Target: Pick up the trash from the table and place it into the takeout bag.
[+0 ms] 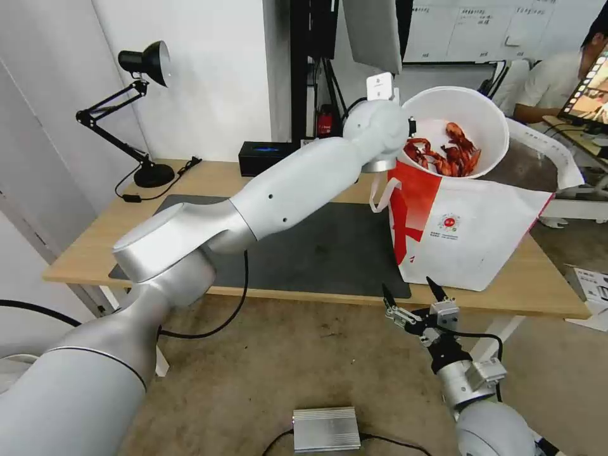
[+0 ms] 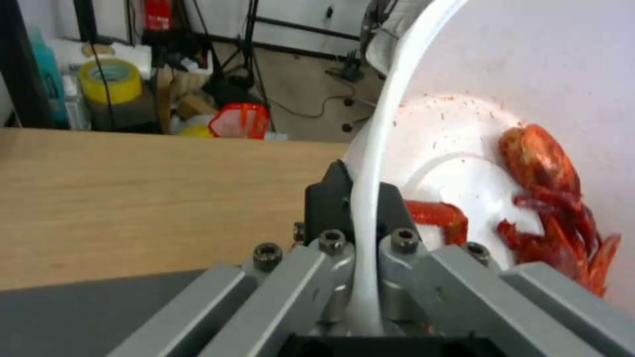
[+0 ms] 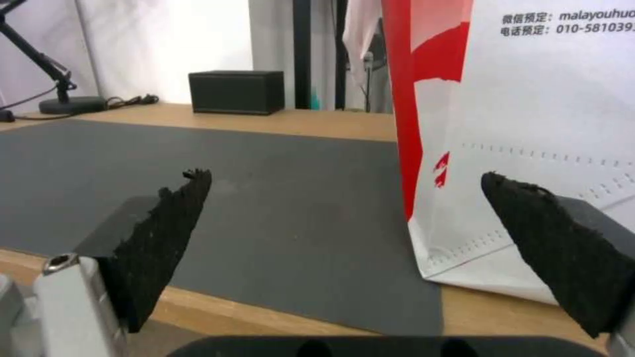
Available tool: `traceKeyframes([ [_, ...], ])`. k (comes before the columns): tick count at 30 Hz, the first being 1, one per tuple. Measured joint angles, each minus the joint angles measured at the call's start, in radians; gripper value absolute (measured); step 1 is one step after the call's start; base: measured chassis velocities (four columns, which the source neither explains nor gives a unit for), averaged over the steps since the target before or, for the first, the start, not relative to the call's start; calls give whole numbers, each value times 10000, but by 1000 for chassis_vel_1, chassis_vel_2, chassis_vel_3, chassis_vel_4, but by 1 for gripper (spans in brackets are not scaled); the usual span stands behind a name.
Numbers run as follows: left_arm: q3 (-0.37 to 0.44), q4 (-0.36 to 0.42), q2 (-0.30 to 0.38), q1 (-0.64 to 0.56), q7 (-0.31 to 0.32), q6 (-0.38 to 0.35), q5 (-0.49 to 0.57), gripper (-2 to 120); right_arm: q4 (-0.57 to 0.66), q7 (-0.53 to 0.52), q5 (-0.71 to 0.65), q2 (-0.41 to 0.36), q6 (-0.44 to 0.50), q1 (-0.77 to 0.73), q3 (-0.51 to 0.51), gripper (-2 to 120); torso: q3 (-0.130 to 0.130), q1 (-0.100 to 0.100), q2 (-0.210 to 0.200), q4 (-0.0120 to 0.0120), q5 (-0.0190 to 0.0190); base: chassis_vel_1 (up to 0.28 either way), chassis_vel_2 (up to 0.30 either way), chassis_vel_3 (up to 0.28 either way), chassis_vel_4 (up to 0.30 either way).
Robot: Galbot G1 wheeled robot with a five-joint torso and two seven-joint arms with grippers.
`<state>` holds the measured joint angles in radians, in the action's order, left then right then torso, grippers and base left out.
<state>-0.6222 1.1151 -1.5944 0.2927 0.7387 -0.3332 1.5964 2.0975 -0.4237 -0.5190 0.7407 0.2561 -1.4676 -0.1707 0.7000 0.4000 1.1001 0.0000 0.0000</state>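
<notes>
White bowl point(image 1: 465, 123) of crayfish shells point(image 1: 451, 156), tilted above takeout bag point(image 1: 468, 234), rim pinched by left gripper point(image 2: 360, 206); right gripper point(image 1: 411, 292) spread, in front of table point(image 1: 82, 253) edge.

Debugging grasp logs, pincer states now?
Left pincer: shut on white bowl rim, over the takeout bag.
Right pincer: open, empty, in front of table edge.

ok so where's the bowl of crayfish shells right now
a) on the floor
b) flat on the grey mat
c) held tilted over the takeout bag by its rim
c, the left gripper pinches the bowl by its rim, tilted above the takeout bag.
</notes>
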Motion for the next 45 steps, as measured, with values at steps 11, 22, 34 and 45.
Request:
traceKeyframes([
  [11,-419,271,49,-53,-338,215,-758,0,0,0,0,0,0,0,0,100,0,0,0,0,0,0,0,0,0],
  [22,-1378,1195,400,-36,-1092,53,-1474,0,0,0,0,0,0,0,0,100,-1,0,0,-2,0,0,0,0,0],
  [34,-1466,1433,668,102,-1043,-400,-1341,35,0,0,0,0,0,1,0,100,0,0,0,0,0,0,0,0,0],
  [45,-1202,2770,1923,-53,-698,64,-1542,76,0,0,0,0,0,1,0,100,0,0,-1,0,-1,0,0,0,0],
])
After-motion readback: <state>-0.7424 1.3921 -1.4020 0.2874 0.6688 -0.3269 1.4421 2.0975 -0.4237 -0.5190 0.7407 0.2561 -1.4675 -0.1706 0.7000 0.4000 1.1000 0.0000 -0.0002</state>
